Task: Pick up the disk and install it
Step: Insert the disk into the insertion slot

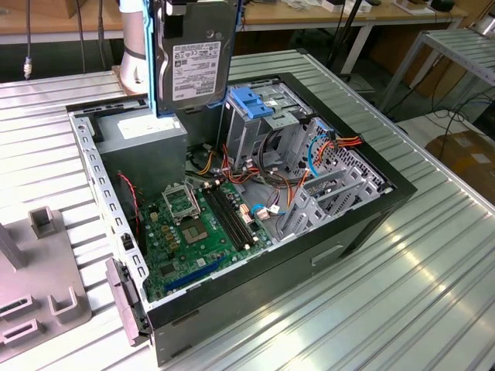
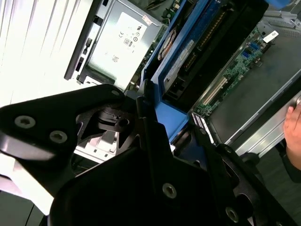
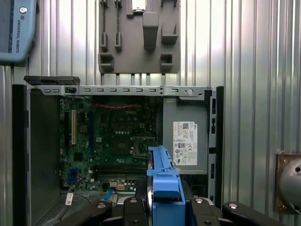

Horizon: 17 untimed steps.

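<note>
Ribbed metal tabletop (image 1: 433, 263) carries an open computer case (image 1: 363, 224), its motherboard (image 1: 197, 228) exposed. Farther back, the gripper (image 3: 164, 207) clamps the disk (image 1: 195, 66) by its blue rails. It hangs upright, label outward, above the grey power supply (image 1: 143, 143), beside the drive cage (image 1: 255, 116).

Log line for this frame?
phase: carry | gripper: shut on disk | disk: upright, above open computer case | installed: no
</note>
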Available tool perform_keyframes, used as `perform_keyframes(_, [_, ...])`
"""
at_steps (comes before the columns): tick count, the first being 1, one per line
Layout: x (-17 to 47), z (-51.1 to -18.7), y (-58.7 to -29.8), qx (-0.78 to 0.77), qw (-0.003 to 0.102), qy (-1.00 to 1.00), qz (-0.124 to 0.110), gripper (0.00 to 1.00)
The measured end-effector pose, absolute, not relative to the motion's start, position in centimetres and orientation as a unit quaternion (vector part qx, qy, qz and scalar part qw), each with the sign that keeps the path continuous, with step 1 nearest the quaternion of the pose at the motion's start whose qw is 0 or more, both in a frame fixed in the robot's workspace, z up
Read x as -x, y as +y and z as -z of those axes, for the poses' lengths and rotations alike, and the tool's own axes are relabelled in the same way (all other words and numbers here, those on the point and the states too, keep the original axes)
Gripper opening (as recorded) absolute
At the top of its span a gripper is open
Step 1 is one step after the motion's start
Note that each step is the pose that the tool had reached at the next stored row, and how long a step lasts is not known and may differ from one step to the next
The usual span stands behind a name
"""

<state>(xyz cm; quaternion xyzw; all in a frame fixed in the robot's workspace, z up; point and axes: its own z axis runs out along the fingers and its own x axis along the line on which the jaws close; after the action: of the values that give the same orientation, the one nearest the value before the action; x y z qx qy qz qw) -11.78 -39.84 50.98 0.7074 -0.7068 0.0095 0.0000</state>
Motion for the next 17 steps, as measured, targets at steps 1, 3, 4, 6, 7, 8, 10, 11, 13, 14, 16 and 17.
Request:
perform_keyframes(1, [11.72, -50.98, -39.85, -0.707, 0.0, -0.707, -0.009, 0.37])
perform_keyframes(3, [11.62, -50.97, -39.87, -0.707, 0.0, -0.707, -0.009, 0.37])
perform_keyframes(4, [11.58, -50.97, -39.89, -0.707, 0.0, -0.707, -0.009, 0.37])
perform_keyframes(6, [11.52, -50.96, -39.93, -0.707, 0.0, -0.707, -0.009, 0.37])
perform_keyframes(7, [11.49, -50.97, -39.94, -0.707, 0.0, -0.707, -0.009, 0.37])
perform_keyframes(8, [11.47, -50.97, -39.96, -0.707, 0.0, -0.707, -0.009, 0.37])
perform_keyframes(10, [11.42, -50.96, -39.99, -0.707, 0.0, -0.707, -0.009, 0.37])
perform_keyframes(11, [11.39, -50.96, -40.01, -0.707, 0.0, -0.707, -0.009, 0.37])
perform_keyframes(13, [11.34, -50.96, -40.04, -0.707, 0.0, -0.707, -0.009, 0.37])
perform_keyframes(14, [11.31, -50.96, -40.07, -0.707, 0.0, -0.707, -0.009, 0.37])
perform_keyframes(16, [11.26, -50.96, -40.11, -0.707, 0.0, -0.707, -0.009, 0.37])
perform_keyframes(17, [11.23, -50.96, -40.12, -0.707, 0.0, -0.707, -0.009, 0.37])
